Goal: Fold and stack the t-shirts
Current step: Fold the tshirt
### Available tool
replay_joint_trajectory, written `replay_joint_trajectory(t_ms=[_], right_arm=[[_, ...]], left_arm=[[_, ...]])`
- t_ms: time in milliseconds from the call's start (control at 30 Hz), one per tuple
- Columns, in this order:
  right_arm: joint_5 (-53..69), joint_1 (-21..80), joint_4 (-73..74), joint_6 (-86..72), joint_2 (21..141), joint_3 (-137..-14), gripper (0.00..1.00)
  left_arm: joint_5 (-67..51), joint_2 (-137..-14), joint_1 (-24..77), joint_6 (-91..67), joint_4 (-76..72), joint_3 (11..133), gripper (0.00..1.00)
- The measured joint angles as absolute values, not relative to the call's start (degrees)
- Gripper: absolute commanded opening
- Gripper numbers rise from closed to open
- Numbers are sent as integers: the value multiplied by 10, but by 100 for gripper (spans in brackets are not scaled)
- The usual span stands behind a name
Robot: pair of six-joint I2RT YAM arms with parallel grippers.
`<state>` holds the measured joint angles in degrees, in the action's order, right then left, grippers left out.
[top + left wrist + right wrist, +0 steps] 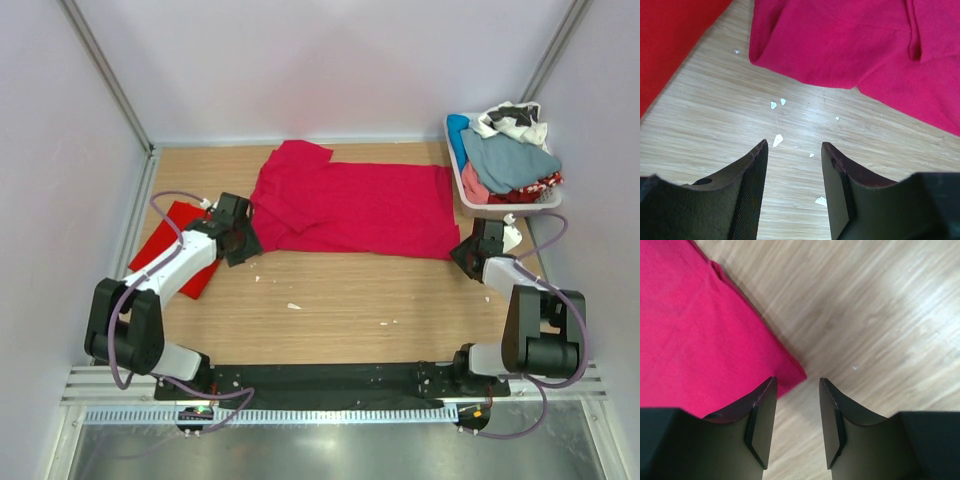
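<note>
Lying folded, the scarlet t-shirt (168,238) seems done; the crimson t-shirt (350,205) is spread unfolded, with left claw (792,147) and right claw (797,382) both released and empty.

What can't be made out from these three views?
Scarlet t-shirt: top view, left arm lies across it; left wrist view crops it at the frame edge.
Crimson t-shirt: both wrist views show only its edges.
Basket: top view, clothes pile buries whatever lies lower.
White flecks: too small to identify.
</note>
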<state>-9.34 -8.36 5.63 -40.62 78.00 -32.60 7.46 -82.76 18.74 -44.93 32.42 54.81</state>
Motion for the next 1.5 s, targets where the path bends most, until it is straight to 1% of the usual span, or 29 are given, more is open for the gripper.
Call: replay_joint_trajectory(t_ms=[167, 233, 267, 300, 367, 400, 433, 467, 600, 733, 1167, 1400, 1467, 1500], right_arm=[[-90, -84, 17, -420, 819, -343, 42], [-90, -84, 3, -424, 833, -351, 38], [-90, -84, -3, -426, 838, -352, 34], [-90, -84, -6, -428, 841, -353, 27], [-90, -84, -14, -434, 849, -355, 21], [-89, -84, -17, -436, 852, -356, 12], [-89, -84, -17, -436, 852, -356, 6], [-89, -84, -16, -437, 852, -356, 3], [-95, -84, -10, -436, 852, -357, 1], [-104, -84, 15, -432, 846, -362, 1], [-103, -93, 53, -417, 809, -363, 1], [-96, -97, 56, -411, 809, -363, 1], [-93, -98, 56, -409, 809, -363, 1], [-91, -99, 56, -409, 809, -363, 1]], left_arm=[[74, -807, 187, -450, 306, 521, 49], [75, -793, 187, -450, 299, 510, 49], [76, -787, 187, -450, 298, 506, 49], [77, -780, 187, -450, 296, 502, 49], [80, -774, 187, -450, 294, 498, 49], [80, -773, 187, -450, 293, 498, 49], [81, -773, 187, -450, 293, 497, 48], [82, -773, 187, -451, 291, 495, 48], [86, -773, 182, -461, 283, 483, 45], [90, -780, 179, -474, 263, 466, 44], [152, -875, 179, -527, 159, 444, 48], [166, -888, 179, -541, 100, 444, 50], [168, -893, 179, -543, 83, 443, 48], [169, -894, 179, -546, 79, 443, 44]])
